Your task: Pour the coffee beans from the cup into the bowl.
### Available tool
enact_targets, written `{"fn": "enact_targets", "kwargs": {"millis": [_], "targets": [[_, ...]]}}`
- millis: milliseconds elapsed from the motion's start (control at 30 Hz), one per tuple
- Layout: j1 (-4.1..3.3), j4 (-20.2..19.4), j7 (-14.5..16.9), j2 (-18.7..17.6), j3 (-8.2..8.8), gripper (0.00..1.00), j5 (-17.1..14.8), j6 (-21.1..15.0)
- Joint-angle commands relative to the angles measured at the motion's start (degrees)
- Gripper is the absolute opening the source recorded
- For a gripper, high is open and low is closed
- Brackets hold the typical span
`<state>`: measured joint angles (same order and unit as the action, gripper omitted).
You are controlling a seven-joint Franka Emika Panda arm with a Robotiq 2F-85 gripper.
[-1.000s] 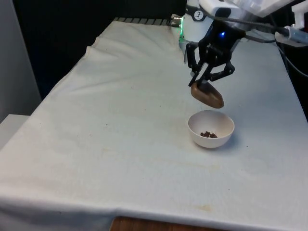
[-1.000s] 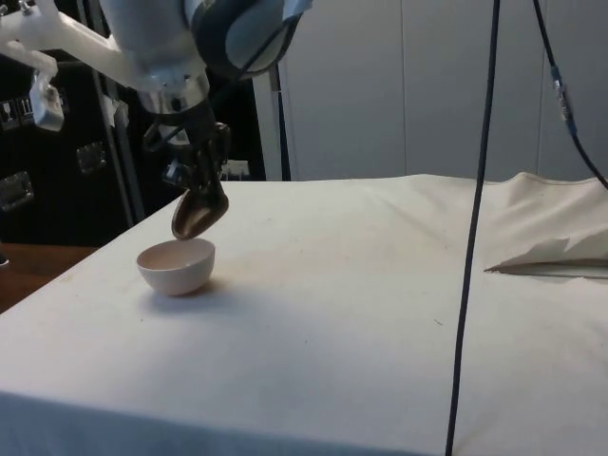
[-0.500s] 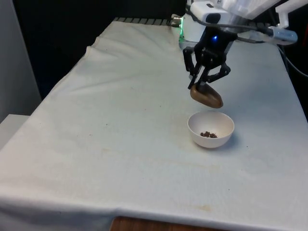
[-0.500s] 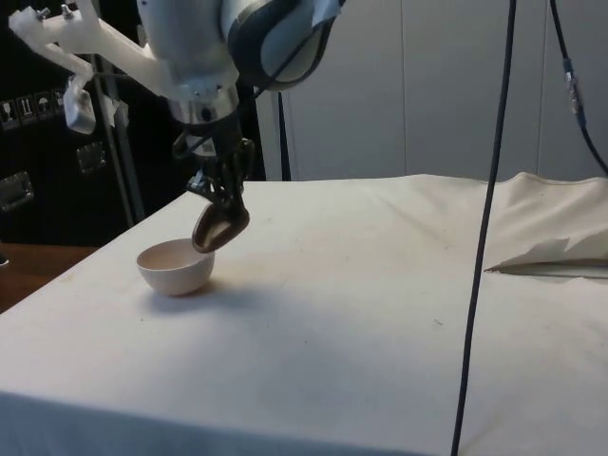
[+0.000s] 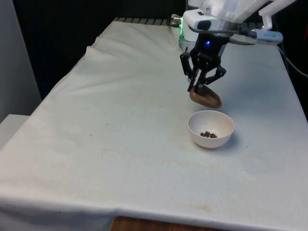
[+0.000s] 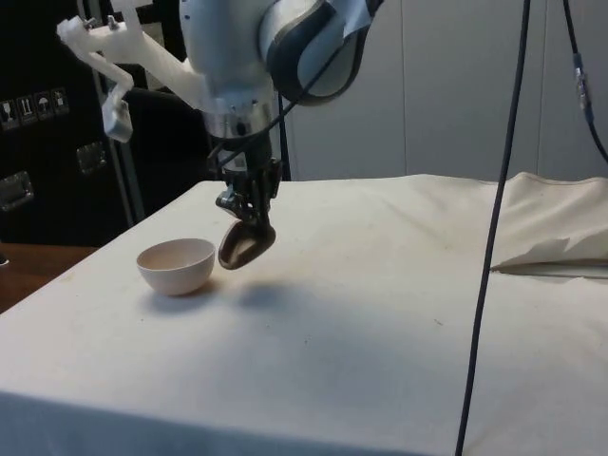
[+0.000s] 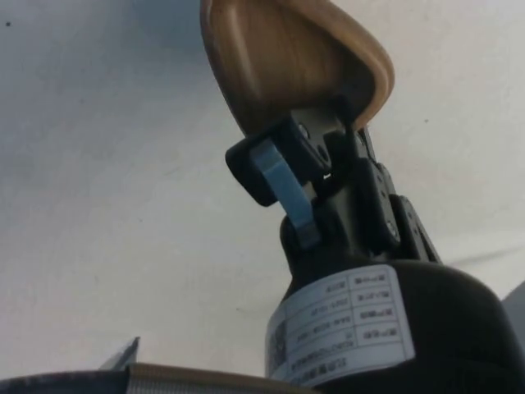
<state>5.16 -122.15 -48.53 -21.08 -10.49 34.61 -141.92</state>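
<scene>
A brown wooden cup (image 5: pixel 206 96) hangs tipped on its side, just above the cloth, behind the bowl in the front view. My gripper (image 5: pixel 201 86) is shut on its rim. The wrist view looks into the cup's (image 7: pixel 287 61) hollow, which holds no beans. The white bowl (image 5: pixel 211 128) stands on the cloth with a small heap of coffee beans (image 5: pixel 208 134) inside. In the side view the cup (image 6: pixel 244 247) hangs just beside the bowl (image 6: pixel 176 265), a little apart from it, with my gripper (image 6: pixel 251 224) above it.
A dark cable (image 6: pixel 494 218) hangs down in the foreground of the side view. The cloth (image 6: pixel 551 252) is rumpled into a fold at that view's far right. The table's edges (image 5: pixel 62 82) drop off on both sides in the front view.
My gripper has carried the tilted cup away from above the bowl, back towards the robot's end of the table and lower. The bowl and its beans stayed put.
</scene>
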Motion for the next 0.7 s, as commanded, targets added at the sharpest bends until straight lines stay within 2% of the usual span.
{"fn": "enact_targets", "kwargs": {"millis": [0,67,100,133,333,367,400,433,667], "targets": [[0.69,-1.38,0.86,0.29,-0.29,0.00,-1.03,-1.89],[0.69,-2.92,1.55,0.57,0.17,0.00,-1.72,-3.55],[0.00,-2.06,0.80,0.29,0.69,0.00,-0.92,-2.29],[0.69,-3.38,1.72,0.63,0.34,0.00,-1.95,-4.07],[0.74,-6.25,3.27,1.20,1.20,0.00,-3.67,-7.16],[0.69,-7.16,3.95,1.43,1.49,0.00,-4.41,-8.14],[0.00,-6.53,3.27,1.26,2.12,0.00,-3.61,-7.05],[0.69,-7.56,4.30,1.49,1.60,0.00,-4.76,-8.59],[0.80,-11.12,7.16,2.01,2.64,0.00,-7.62,-12.43]]}}
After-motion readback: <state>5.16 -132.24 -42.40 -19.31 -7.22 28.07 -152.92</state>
